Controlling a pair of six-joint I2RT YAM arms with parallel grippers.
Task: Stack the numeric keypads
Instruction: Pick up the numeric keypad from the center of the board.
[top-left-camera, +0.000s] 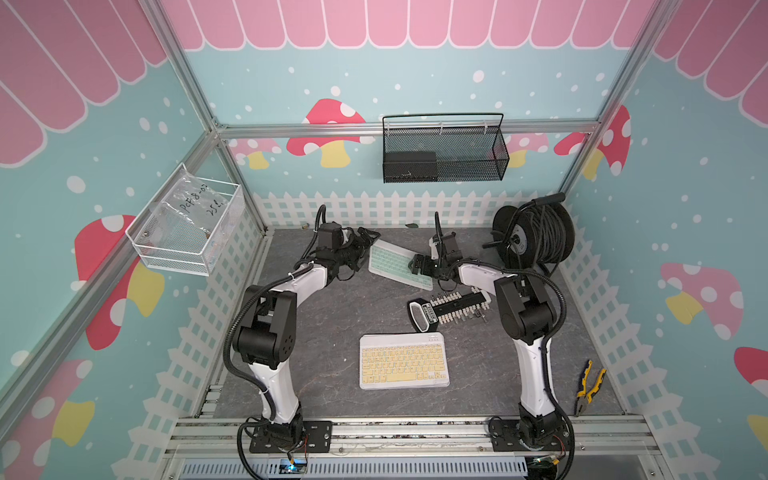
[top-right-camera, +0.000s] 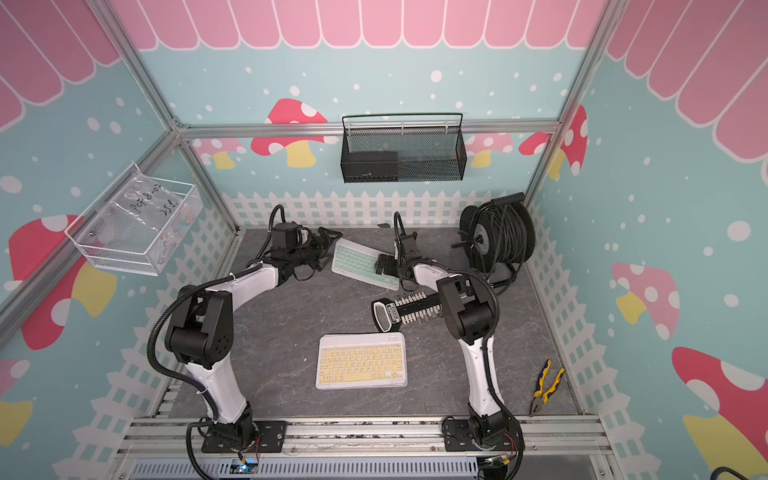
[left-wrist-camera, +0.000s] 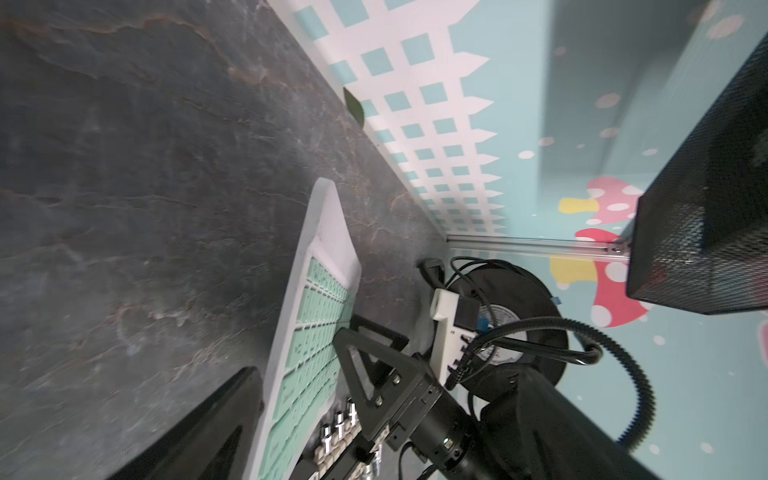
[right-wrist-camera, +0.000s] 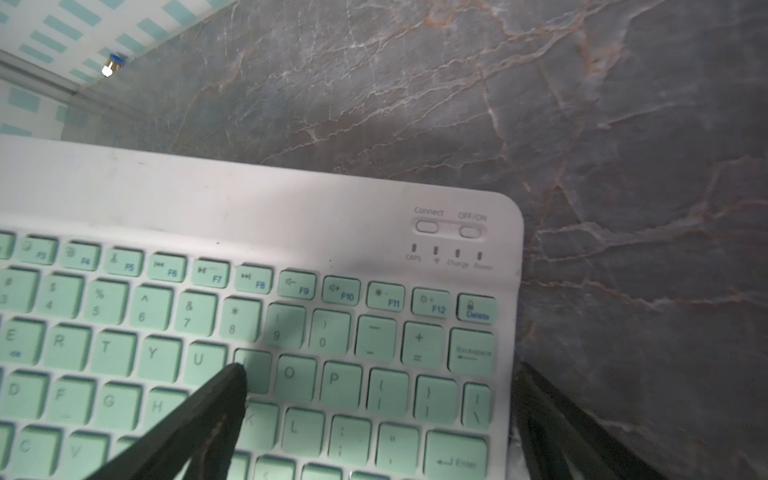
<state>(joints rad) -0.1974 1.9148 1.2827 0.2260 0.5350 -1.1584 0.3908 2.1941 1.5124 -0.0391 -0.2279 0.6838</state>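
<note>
Mint keypad, beyond yellow keypad: left claw, right claw both spread at its ends; pinch edges evenly, lift level.

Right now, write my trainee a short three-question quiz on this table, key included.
1. Pick one: the keypad between the left tool and the right tool has keys that are A pink, B mint green, C white.
2. True or false: the yellow-keyed keypad lies keys up, apart from both tools.
3. Fill in: the jaws of both tools stand ____.

Key: 1 B; 2 true; 3 open.
</note>
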